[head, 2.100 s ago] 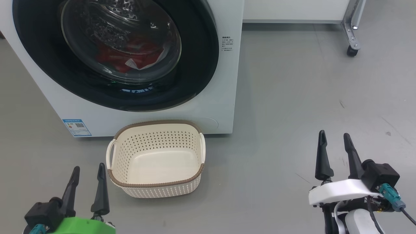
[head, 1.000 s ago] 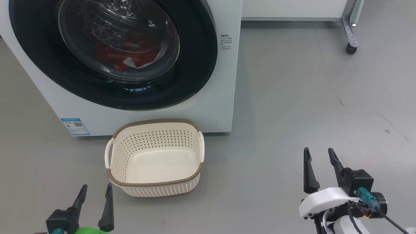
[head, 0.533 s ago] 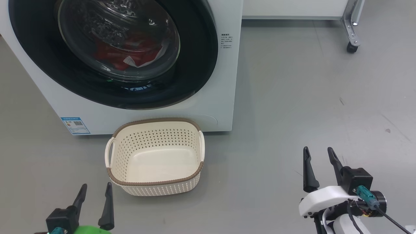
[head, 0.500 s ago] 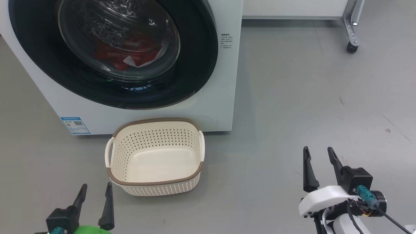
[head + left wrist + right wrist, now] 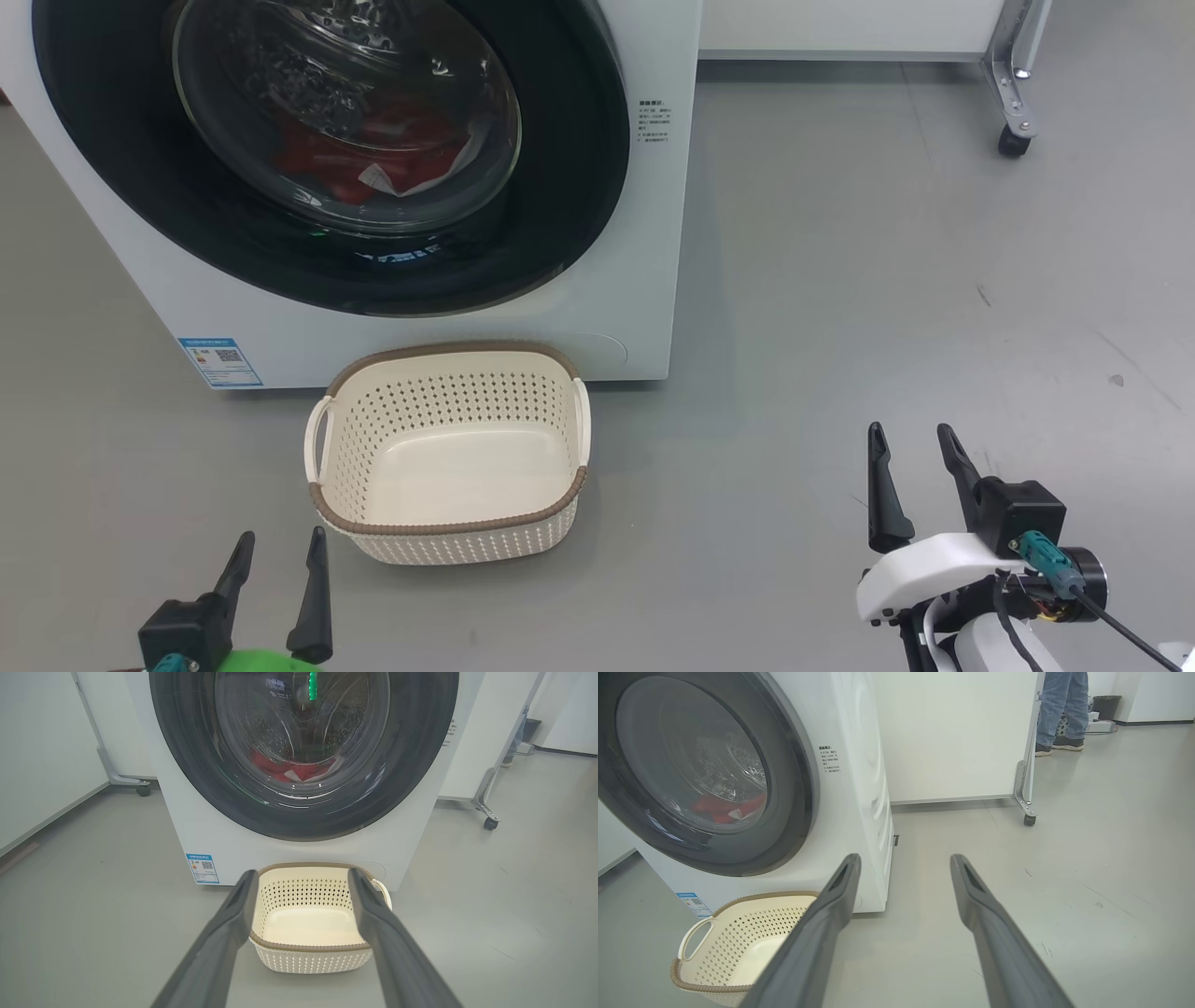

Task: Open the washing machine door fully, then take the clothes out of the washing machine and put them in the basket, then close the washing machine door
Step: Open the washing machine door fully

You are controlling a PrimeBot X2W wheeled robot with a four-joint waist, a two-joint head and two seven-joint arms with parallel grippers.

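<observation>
The white washing machine (image 5: 644, 280) (image 5: 201, 826) (image 5: 859, 765) fills the upper left of the head view. Its round black-rimmed door (image 5: 560, 187) (image 5: 411, 765) (image 5: 794, 788) lies flat against the front. Red and white clothes (image 5: 373, 163) (image 5: 294, 770) (image 5: 724, 807) show through the glass. On the floor in front of the machine stands the cream basket (image 5: 448, 467) (image 5: 308, 914) (image 5: 738, 947), with nothing in it. Low at the left, near the basket's corner, my left gripper (image 5: 278, 546) (image 5: 302, 873) is open. My right gripper (image 5: 907, 431) (image 5: 906, 858) is open over bare floor at the lower right.
A white panel on a wheeled metal stand (image 5: 1013, 140) (image 5: 1029, 819) is behind and to the right of the machine. A person's legs and shoes (image 5: 1059, 718) show far back beyond the panel. Grey floor (image 5: 887, 280) stretches to the right of the machine.
Since the oldest frame both grippers have dropped lower in the head view. Over the last second they have hardly moved; the small shift of the whole picture is the camera's. The door and basket are unchanged.
</observation>
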